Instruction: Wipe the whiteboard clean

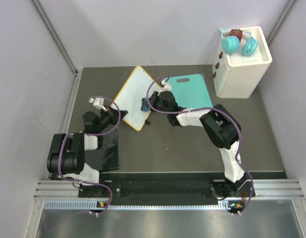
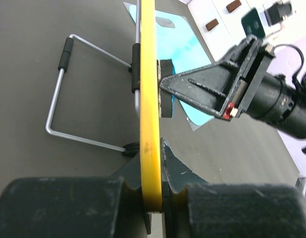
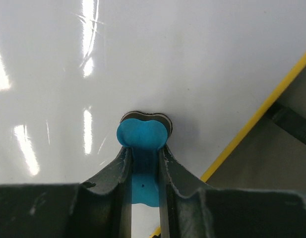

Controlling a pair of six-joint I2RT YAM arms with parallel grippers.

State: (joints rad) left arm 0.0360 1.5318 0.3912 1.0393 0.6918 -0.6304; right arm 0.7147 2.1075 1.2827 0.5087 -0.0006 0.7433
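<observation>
Whiteboard (image 1: 134, 94) rim pinched by left fingers (image 2: 176, 172); right fingers (image 3: 111, 176) pinch eraser (image 3: 143, 137), felt mostly hidden.

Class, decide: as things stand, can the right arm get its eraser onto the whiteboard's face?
Probably yes: the right gripper holds a blue eraser against the whiteboard, nothing between; the left gripper clamps its frame.

Eraser (image 3: 142, 136) face — hidden against whiteboard (image 3: 157, 54)

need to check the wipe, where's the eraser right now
Top view: the blue eraser is pressed on the whiteboard near its right edge, clamped in the right pincer, just left of the teal cutting board.
</observation>
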